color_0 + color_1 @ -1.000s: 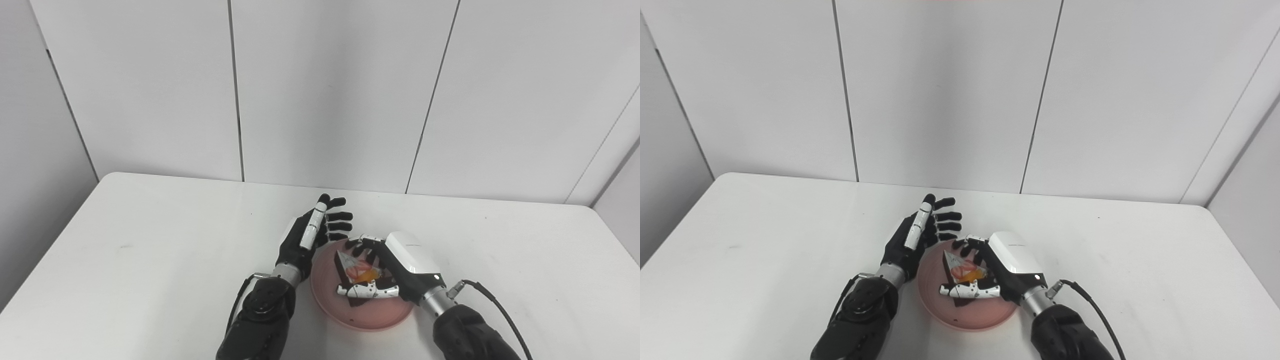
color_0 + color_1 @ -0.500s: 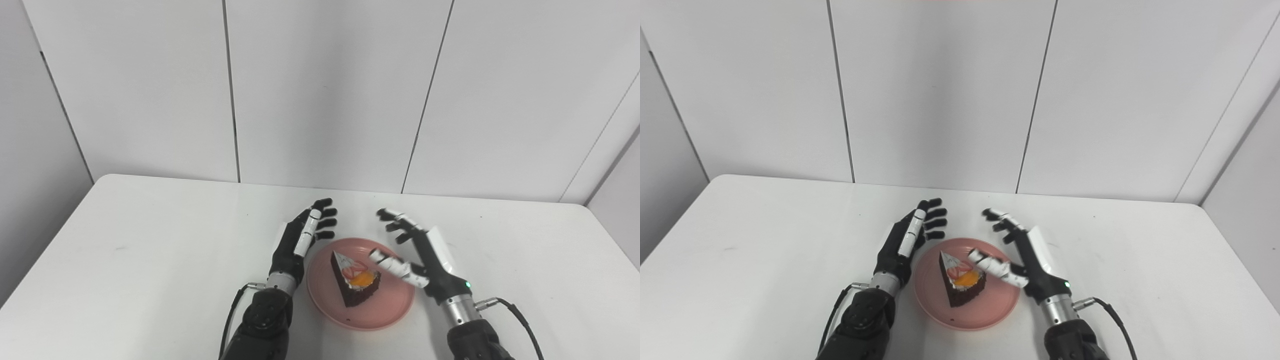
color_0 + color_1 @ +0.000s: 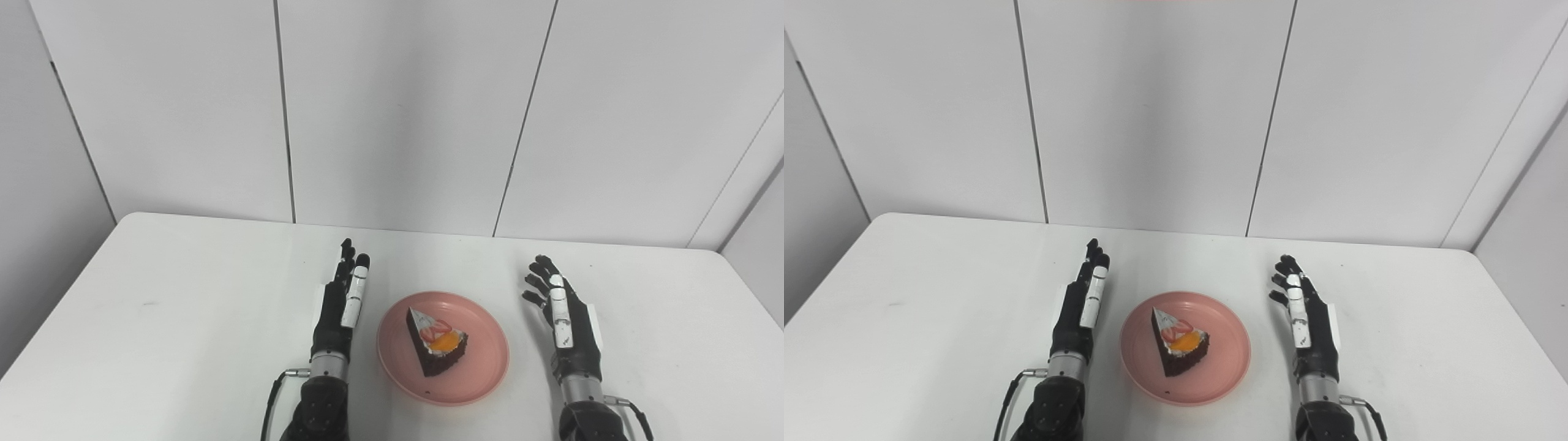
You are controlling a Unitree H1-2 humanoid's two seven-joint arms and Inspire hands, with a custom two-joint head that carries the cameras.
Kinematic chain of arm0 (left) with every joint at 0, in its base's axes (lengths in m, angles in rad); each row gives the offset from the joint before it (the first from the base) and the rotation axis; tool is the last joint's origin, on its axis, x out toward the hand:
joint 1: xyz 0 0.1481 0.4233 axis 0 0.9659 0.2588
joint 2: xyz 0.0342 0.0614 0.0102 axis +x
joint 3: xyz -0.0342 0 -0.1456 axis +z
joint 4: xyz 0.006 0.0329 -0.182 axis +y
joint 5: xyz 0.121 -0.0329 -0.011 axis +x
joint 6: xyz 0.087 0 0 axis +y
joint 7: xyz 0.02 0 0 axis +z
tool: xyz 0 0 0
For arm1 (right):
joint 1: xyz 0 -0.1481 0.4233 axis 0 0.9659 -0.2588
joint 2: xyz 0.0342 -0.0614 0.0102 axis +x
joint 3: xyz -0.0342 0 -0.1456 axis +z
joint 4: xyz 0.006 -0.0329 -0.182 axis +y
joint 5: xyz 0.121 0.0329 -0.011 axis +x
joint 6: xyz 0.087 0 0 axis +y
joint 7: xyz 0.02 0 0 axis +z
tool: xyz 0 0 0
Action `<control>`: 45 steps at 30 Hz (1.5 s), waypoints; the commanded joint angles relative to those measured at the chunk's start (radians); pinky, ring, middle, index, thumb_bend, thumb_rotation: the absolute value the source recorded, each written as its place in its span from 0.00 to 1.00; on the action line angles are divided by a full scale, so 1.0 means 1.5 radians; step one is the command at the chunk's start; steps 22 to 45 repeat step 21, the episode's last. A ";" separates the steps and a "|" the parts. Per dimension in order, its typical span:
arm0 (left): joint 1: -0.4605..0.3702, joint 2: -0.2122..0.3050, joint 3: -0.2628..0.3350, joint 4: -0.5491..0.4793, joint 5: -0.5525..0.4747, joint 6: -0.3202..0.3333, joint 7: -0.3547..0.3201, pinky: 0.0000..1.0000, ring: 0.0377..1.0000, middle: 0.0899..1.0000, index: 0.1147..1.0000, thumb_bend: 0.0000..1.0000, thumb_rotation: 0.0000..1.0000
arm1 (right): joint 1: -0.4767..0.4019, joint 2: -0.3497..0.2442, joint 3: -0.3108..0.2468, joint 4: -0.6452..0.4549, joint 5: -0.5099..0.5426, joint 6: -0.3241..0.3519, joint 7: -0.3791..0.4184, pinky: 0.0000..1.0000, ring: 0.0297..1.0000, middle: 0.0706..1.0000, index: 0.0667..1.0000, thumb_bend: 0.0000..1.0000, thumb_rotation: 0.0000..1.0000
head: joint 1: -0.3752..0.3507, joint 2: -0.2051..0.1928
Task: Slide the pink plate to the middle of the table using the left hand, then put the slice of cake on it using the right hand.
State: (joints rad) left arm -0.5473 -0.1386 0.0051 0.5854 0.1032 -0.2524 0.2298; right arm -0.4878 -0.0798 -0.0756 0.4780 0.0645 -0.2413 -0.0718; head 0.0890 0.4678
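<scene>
One pink plate (image 3: 484,361) holds one chocolate cake slice (image 3: 436,349); left hand (image 3: 340,303) and right hand (image 3: 566,324) are released, empty.

No readable text, label, brand or number shows on anything here

We are seeing the pink plate (image 3: 443,348) sitting on the white table (image 3: 184,318), near the middle of its front part, with the slice of cake (image 3: 436,341) lying on it — dark sponge, tip pointing away from us, red and orange fruit on top. We are holding the left hand (image 3: 340,305) just left of the plate and the right hand (image 3: 566,324) to its right, apart from it — both empty, fingers extended, touching neither plate nor cake.
</scene>
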 commanded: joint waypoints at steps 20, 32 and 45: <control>0.043 0.024 -0.004 -0.048 -0.025 0.074 -0.045 1.00 1.00 1.00 1.00 0.60 0.98 | -0.013 0.021 0.016 -0.038 -0.005 0.110 0.013 0.76 0.84 0.86 0.83 0.74 1.00 | -0.012 0.006; 0.044 0.025 -0.004 -0.050 -0.027 0.076 -0.047 1.00 1.00 1.00 1.00 0.61 0.98 | -0.013 0.021 0.016 -0.038 -0.005 0.110 0.014 0.76 0.84 0.86 0.83 0.74 1.00 | -0.012 0.006; 0.044 0.025 -0.004 -0.050 -0.027 0.076 -0.047 1.00 1.00 1.00 1.00 0.61 0.98 | -0.013 0.021 0.016 -0.038 -0.005 0.110 0.014 0.76 0.84 0.86 0.83 0.74 1.00 | -0.012 0.006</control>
